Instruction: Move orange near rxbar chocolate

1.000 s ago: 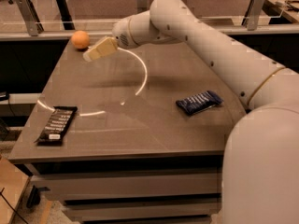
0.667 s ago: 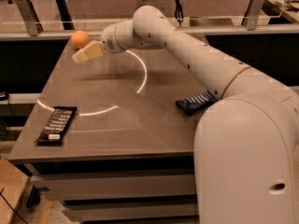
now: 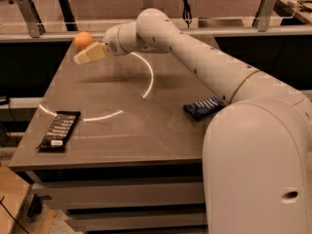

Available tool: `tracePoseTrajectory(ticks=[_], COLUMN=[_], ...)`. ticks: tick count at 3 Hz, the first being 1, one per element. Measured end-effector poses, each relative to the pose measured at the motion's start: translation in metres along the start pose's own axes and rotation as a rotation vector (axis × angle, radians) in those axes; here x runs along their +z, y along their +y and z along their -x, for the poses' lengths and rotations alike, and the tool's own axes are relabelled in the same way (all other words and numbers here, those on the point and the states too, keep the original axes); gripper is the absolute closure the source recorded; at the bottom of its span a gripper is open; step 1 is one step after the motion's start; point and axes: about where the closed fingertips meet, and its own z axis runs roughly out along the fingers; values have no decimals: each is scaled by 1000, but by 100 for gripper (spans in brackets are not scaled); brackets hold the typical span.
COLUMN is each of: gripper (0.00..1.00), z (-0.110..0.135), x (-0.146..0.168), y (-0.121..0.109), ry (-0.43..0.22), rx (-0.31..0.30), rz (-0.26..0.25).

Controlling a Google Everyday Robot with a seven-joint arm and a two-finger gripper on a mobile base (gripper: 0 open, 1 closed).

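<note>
The orange (image 3: 83, 39) sits at the far left corner of the grey table (image 3: 146, 126). My gripper (image 3: 87, 54) hangs just in front of and below the orange, reaching in from the right on the long white arm. It is very close to the orange, and I cannot tell whether they touch. The rxbar chocolate (image 3: 59, 129), a flat black bar with white print, lies near the table's front left edge, well away from the orange and the gripper.
A crinkled dark blue packet (image 3: 204, 107) lies at the right side of the table, next to my white base (image 3: 258, 165). A rail with metal brackets (image 3: 29, 18) runs behind the table.
My arm has swung left across the back of the table, bringing the gripper from right of the orange to just in front of it. The orange and both packets have stayed put.
</note>
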Motion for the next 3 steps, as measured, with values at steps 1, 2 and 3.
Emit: tracePoseTrajectory(ticks=[1,2,3], gripper=[0,0,0], z=[4,7,12], x=[16,34,52], y=[-9,-18,-23], ry=[-25,-36,-53], rx=[-27,-45,-51], rz=[-24,-33,-28])
